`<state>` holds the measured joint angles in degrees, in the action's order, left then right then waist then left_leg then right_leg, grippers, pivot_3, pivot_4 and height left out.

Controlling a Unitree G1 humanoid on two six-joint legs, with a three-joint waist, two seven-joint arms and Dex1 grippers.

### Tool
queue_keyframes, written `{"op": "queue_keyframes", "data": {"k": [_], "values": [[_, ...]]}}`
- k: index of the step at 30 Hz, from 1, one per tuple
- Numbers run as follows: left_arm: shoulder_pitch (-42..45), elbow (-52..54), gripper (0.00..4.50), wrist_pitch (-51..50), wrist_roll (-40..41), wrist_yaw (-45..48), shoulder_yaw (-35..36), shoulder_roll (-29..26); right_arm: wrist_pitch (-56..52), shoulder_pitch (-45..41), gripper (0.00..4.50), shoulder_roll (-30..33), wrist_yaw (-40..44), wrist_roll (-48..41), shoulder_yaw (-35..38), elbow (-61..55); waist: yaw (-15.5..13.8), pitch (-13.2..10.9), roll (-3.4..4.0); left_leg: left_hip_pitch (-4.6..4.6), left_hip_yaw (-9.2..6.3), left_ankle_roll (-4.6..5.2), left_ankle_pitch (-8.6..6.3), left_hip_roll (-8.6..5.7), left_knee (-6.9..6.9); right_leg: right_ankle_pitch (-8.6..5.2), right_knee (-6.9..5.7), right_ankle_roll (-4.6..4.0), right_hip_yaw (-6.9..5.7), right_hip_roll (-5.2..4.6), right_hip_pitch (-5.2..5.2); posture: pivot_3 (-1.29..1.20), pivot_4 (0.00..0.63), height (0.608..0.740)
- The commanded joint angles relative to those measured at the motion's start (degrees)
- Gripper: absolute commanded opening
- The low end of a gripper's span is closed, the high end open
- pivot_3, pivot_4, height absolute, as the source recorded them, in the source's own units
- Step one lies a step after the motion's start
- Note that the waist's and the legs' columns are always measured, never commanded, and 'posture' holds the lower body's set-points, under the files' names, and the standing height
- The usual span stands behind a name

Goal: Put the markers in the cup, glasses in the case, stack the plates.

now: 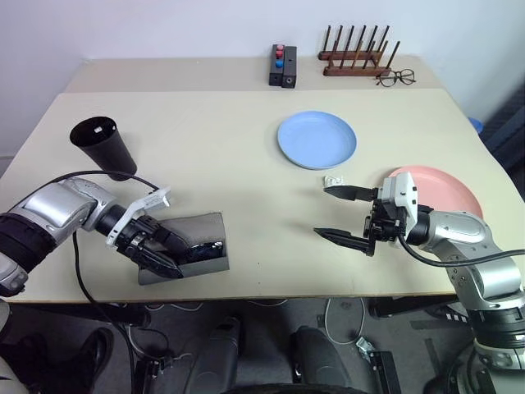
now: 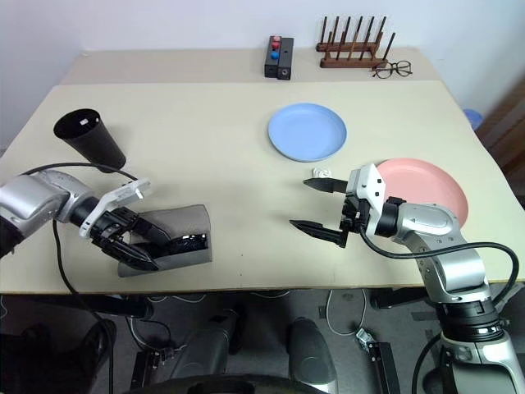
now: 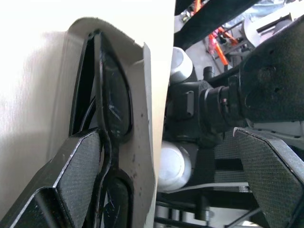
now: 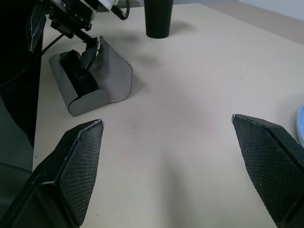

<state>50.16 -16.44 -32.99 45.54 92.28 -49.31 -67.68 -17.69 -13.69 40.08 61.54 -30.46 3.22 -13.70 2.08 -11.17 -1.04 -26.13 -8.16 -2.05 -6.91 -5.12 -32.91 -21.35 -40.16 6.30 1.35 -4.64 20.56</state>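
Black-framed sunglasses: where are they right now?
In the head views, the black-framed sunglasses lie inside the open grey felt case at the table's near-left edge, by the open left end effector, below the tall black cup.

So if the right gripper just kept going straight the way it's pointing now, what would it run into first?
Probably nothing nearby. The right gripper, jaws open, points across bare table. Its wrist camera shows the grey case and the black cup far ahead; the cup seems the likelier first contact, though depth is unclear.
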Motion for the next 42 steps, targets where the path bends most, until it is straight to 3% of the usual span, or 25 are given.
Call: {"op": "queue_keyframes", "data": {"k": [1,9,14,17,24,33,39,42], "values": [[-0.30,0.56,4.48,2.61,-1.41,0.22,2.59,-0.42,0.85,-1.15,4.44,-0.48,-0.02,-0.10,0.36,-0.62,0.00,0.00,0.00,0.00,0.00,0.00,0.00,0.00,0.00,0.00,0.00,0.00,0.00,0.00,0.00,0.00,0.150,0.737],[0.44,-3.91,4.48,8.96,-5.99,0.22,5.79,1.45,1.10,-1.68,4.44,-0.75,0.21,0.39,0.04,0.00,-0.03,0.00,0.00,-0.06,0.00,0.00,0.00,0.00,0.00,0.00,0.00,0.00,0.00,0.01,0.08,0.00,0.150,0.737],[2.43,-2.97,4.48,3.75,-4.68,0.22,10.53,2.90,1.06,-1.91,4.44,-0.75,0.17,0.54,0.05,0.17,-0.07,0.00,0.00,-0.17,-0.01,0.00,0.00,0.00,-0.01,0.01,0.00,0.01,-0.03,0.02,0.17,0.00,0.150,0.737],[3.56,0.04,3.66,-3.16,-0.61,0.22,14.83,2.83,0.97,-2.31,4.44,-0.85,0.06,0.76,-0.03,0.40,0.05,-0.01,0.00,-0.23,-0.01,0.01,0.01,0.00,-0.02,0.01,0.00,0.03,-0.04,0.04,0.21,0.00,0.150,0.737],[5.59,-5.39,0.11,-2.95,-5.89,-0.55,26.00,7.26,0.90,-4.08,4.44,-1.30,-0.16,1.19,-0.70,1.21,0.31,-0.01,0.01,-0.22,-0.01,0.01,0.01,0.01,-0.01,0.02,-0.02,0.03,-0.09,0.09,0.22,0.00,0.150,0.737],[3.15,-15.51,0.04,8.86,-22.18,-5.43,30.89,11.73,0.38,-5.37,4.44,-1.51,-0.74,1.60,-1.72,0.98,0.33,-0.01,0.00,-0.23,0.04,0.01,0.01,0.00,-0.01,0.03,-0.02,0.05,-0.07,0.08,0.24,0.00,0.150,0.737],[3.44,-23.76,0.04,15.81,-29.21,-8.06,32.74,15.07,-0.04,-5.70,4.44,-1.56,-0.94,1.63,-1.62,1.04,0.19,-0.01,0.00,-0.24,0.02,0.00,0.01,0.00,-0.03,0.04,-0.02,0.08,-0.08,0.08,0.23,0.00,0.150,0.737],[0.06,-22.12,0.04,16.77,-30.90,-6.46,32.51,16.05,-0.15,-5.59,4.44,-1.49,-1.16,1.58,-1.42,0.73,0.24,-0.01,0.00,-0.26,0.02,0.01,0.01,-0.02,-0.04,0.05,-0.02,0.10,-0.07,0.06,0.24,0.00,0.150,0.737]]}}
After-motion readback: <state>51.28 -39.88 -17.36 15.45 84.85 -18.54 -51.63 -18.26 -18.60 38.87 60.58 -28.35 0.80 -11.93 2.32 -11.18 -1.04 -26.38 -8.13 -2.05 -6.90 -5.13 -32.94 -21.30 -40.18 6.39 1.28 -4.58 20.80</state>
